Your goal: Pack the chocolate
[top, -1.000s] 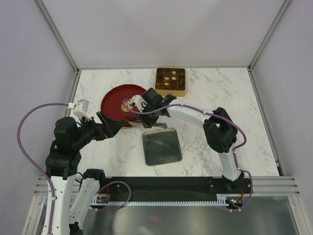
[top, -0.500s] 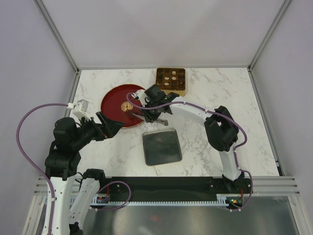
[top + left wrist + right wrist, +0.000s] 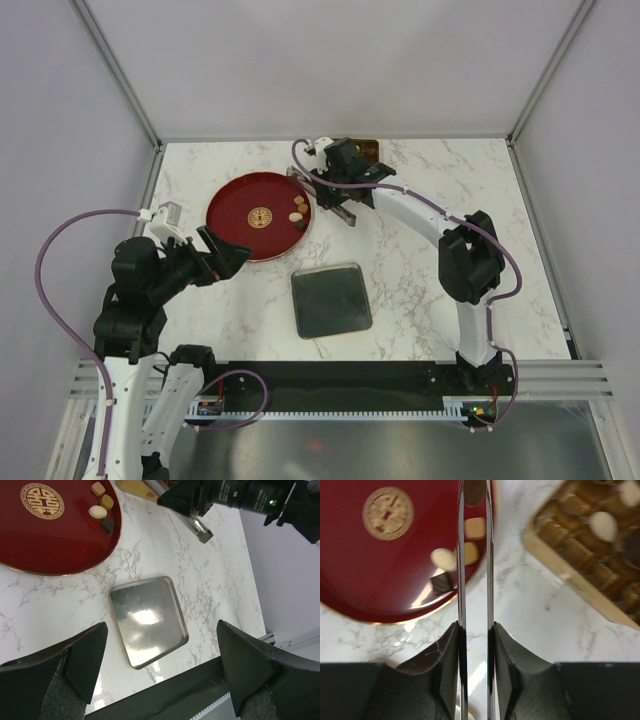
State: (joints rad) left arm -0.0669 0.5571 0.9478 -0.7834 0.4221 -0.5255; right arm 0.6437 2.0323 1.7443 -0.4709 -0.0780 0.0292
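Several small chocolate pieces, cream, tan and dark brown, lie on the red dish near its right rim; they also show in the top view as chocolate pieces. My right gripper is shut on a pair of metal tongs. A brown piece sits between the tong tips at the top edge. The tongs hang over the dish's rim, left of the gold box, whose compartments hold chocolates. My left gripper is wide open, high above the table, holding nothing.
A square silver lid lies flat on the marble at the front centre, also seen as the lid in the left wrist view. In the top view the right arm covers most of the gold box. Grey walls enclose the table.
My right arm has swung with the tongs from the dish's near right edge back toward the gold box, uncovering the pieces on the dish. The left arm has stayed still.
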